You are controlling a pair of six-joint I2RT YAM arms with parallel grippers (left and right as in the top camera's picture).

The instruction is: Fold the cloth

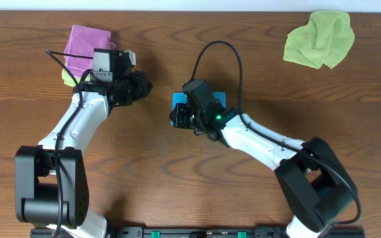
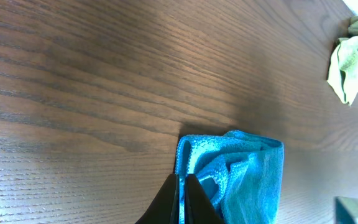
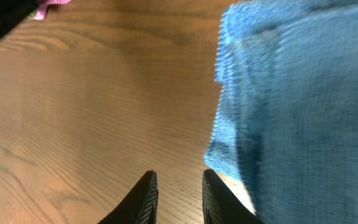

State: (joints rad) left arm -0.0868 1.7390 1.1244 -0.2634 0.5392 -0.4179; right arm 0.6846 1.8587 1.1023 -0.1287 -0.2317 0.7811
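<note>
Since the left gripper [image 2: 182,186] has its jaws pinched together on nothing and the right gripper [image 3: 178,186] shows just a narrow empty gap, neither has the blue cloth [image 2: 241,174] rn. It sits mid table [image 1: 177,39] as a small layered bundle, w/ the right gripper over it and the left one near. Looks basically folded imo, tho the layers are messy, so maybe a tidy-up is left; pink cloth [image 1: 88,41] and green cloth [image 1: 319,38] lie well apart.

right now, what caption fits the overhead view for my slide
Cloth folding on a wooden table: right pincer by the folded blue cloth, pink cloth and green cloth at the far corners
</note>
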